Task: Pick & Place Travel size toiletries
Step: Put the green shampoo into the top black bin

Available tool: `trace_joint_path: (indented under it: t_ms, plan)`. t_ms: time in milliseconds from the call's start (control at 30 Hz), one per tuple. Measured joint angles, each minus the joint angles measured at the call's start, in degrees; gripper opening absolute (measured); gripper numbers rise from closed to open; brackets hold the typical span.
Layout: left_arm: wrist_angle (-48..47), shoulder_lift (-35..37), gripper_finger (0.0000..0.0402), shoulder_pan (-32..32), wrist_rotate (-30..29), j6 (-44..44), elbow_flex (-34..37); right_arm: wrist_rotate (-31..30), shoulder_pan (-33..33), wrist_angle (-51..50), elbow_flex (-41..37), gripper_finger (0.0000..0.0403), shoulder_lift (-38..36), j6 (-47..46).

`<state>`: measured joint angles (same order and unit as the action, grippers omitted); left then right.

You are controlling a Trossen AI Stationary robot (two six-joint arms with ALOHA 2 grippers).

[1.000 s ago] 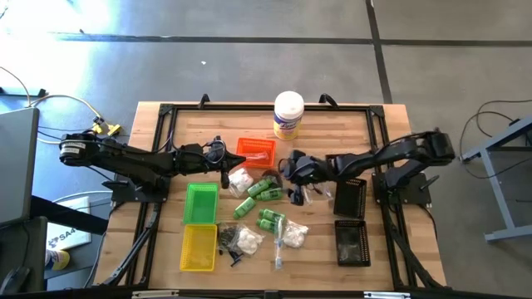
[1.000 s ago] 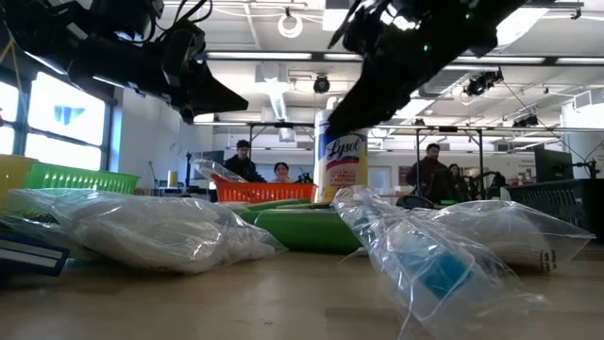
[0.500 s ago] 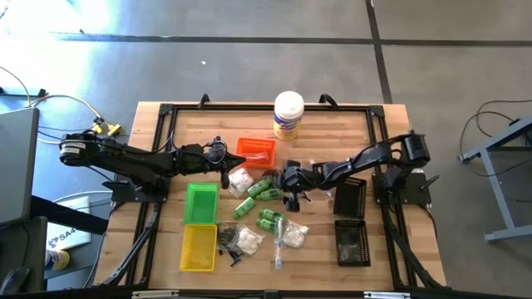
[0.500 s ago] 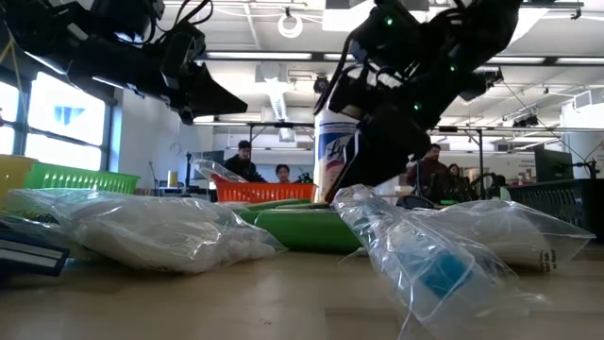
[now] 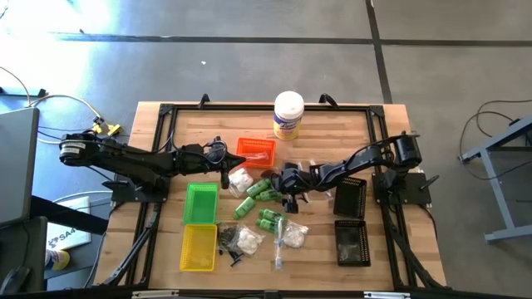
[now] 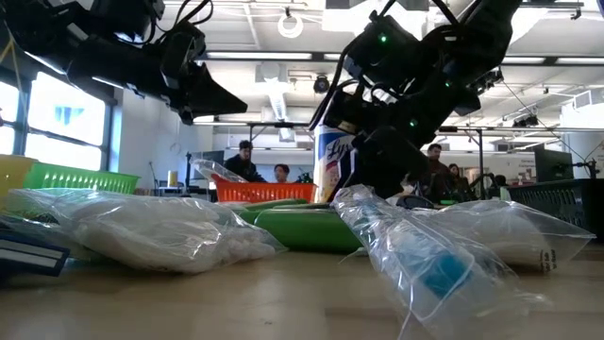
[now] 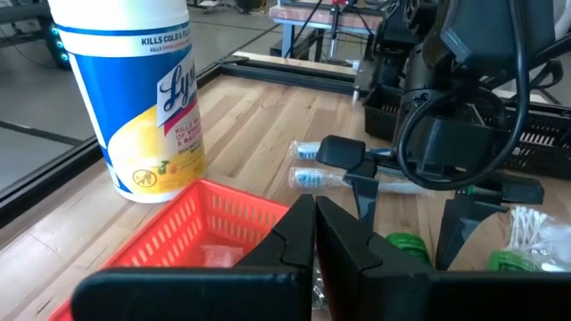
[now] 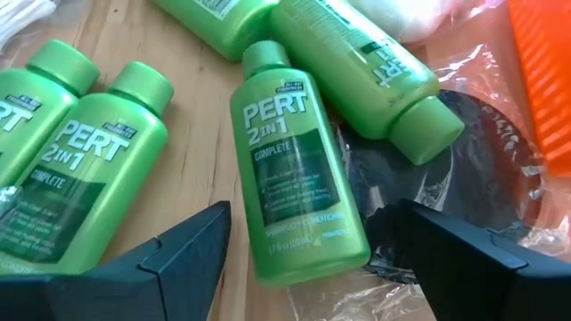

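Several small green bottles (image 5: pixel 266 190) lie on their sides in the middle of the table, among clear bags of white fluff (image 5: pixel 247 239) and wrapped sticks (image 5: pixel 279 249). My right gripper (image 5: pixel 285 193) is open and slants down over them. In the right wrist view its fingers stand on either side of one green bottle (image 8: pixel 299 187) without touching it. A black piece in a clear bag (image 8: pixel 477 152) lies beside that bottle. My left gripper (image 5: pixel 224 171) is shut and empty, hovering by the orange tray (image 5: pixel 256 149).
A white canister with a yellow label (image 5: pixel 288 115) stands at the far edge. Green (image 5: pixel 200 203) and yellow (image 5: pixel 199 247) trays sit at the near left, and two black trays (image 5: pixel 350 198) sit at the right. People show in the room beyond the table.
My right gripper has come down onto the group of green bottles, tipping its fingers more steeply downward. It has stayed open. The bottles and bags have not moved.
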<state>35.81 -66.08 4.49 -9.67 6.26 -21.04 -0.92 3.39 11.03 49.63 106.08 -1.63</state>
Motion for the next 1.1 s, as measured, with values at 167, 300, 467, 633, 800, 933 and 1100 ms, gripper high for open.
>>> trace_joint_path:
  t_ms: [167,300,467,633,800,933,1100]
  plan:
    - [-0.15,0.0,0.0007,0.0,0.0,0.0,0.0,0.06,-0.01,-0.04,0.0,0.0309,0.0,-0.02]
    - [-0.15,0.0,0.0007,0.0,0.0,0.0,-0.01,0.5,-0.01,-0.35,0.0,0.0299,0.0,-0.02]
    - [-0.34,0.0,0.0007,0.0,0.0,0.0,0.0,0.97,-0.01,-0.44,0.0,0.0271,0.0,-0.02]
    - [-0.42,0.0,0.0007,0.0,0.0,0.0,0.0,1.09,-0.01,-0.48,0.0,0.0246,0.0,-0.02]
    - [-0.39,0.01,0.0007,0.0,0.0,0.0,0.0,1.11,-0.01,-0.63,0.0,0.0215,0.0,-0.04]
    - [-0.39,0.0,0.0007,0.0,0.0,0.0,0.0,1.41,-0.01,-0.83,0.0,0.0187,0.0,-0.04]
    - [-0.39,0.0,0.0007,0.0,0.0,0.0,0.0,2.63,-0.01,-0.87,0.0,0.0164,-0.02,-0.15]
